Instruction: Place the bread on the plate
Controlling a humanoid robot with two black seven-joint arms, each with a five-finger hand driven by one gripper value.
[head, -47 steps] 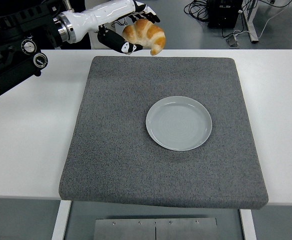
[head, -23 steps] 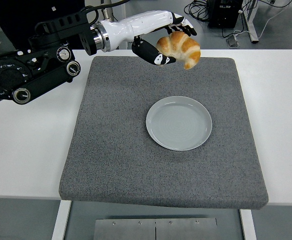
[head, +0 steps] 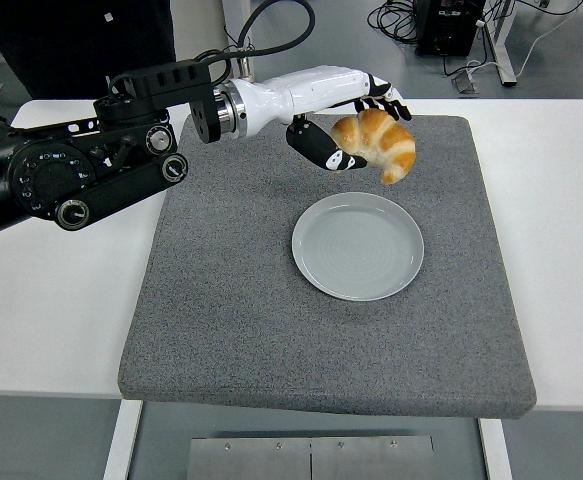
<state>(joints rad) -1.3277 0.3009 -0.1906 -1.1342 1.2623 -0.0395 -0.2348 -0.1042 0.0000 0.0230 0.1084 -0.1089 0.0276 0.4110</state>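
Bread (head: 376, 143), a golden-brown curved croissant, is held in the air above the far rim of the grey plate (head: 357, 246), grasped by the left robot hand (head: 351, 130). Plate sits on the grey mat (head: 231, 300), well clear of its edges, on the white desk (head: 51, 300).

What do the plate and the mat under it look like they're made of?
Plate: probably glazed ceramic, though it may be plastic; pale grey-blue, smooth, with soft glare along its raised rim. Mat: grey felt or foam-backed fabric by the look; matte, speckled, fuzzy surface, thick soft edges.

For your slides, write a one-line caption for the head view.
Left hand holds a croissant above the grey mat, just beyond the empty plate.
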